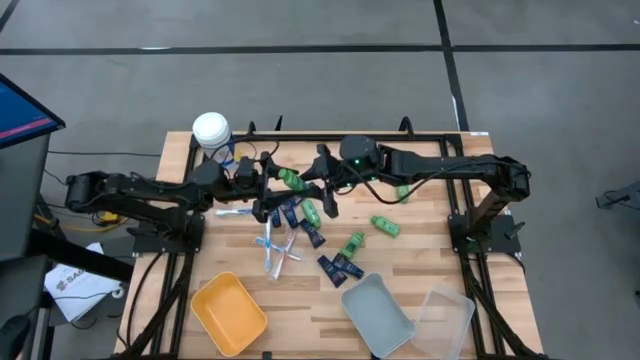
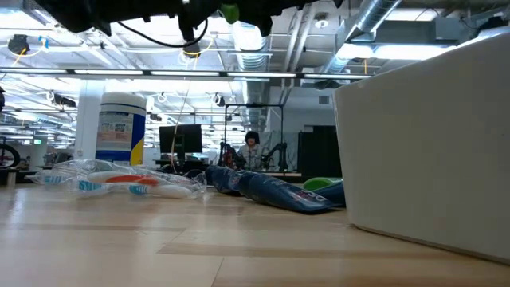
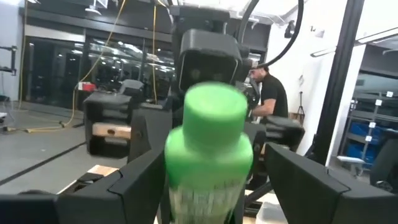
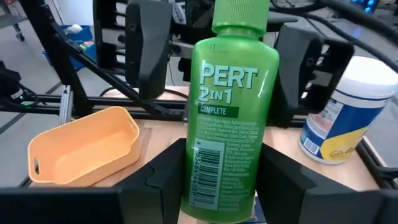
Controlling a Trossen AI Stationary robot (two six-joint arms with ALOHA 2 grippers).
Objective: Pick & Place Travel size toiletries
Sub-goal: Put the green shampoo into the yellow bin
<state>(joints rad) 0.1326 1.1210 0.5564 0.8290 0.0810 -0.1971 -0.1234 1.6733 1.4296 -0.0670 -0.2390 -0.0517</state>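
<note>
A small bright green bottle [image 4: 232,106] is held up in the air above the middle of the tabletop's far half, between the two arms. It is a squat, rounded plastic bottle with a ribbed green screw cap, white lettering reading "PERT 2 IN 1 COMPLETE" on its front and a barcode lower down; from above it shows as a green patch [image 1: 291,180] where the two wrists meet. The right gripper [image 4: 224,186] is closed on the bottle's lower body, one dark finger on each side. The left gripper [image 3: 208,186] faces it from the other side, and its fingers flank the same bottle [image 3: 208,149], cap toward its camera; whether they press on it I cannot tell. Beneath the arms, on the wooden table [image 1: 440,245], the other toiletries lie scattered around the centre: more green bottles [image 1: 385,226], dark navy flat tubes [image 1: 341,266] and thin toothbrushes [image 1: 275,250] in clear wrap. A white-lidded canister [image 1: 211,130] stands at the far left corner. Along the near edge sit an orange tray [image 1: 229,313] toward the left, a grey tray [image 1: 378,314] and a clear tray [image 1: 446,318] toward the right. A person [image 3: 268,99] stands in the room beyond the table.
</note>
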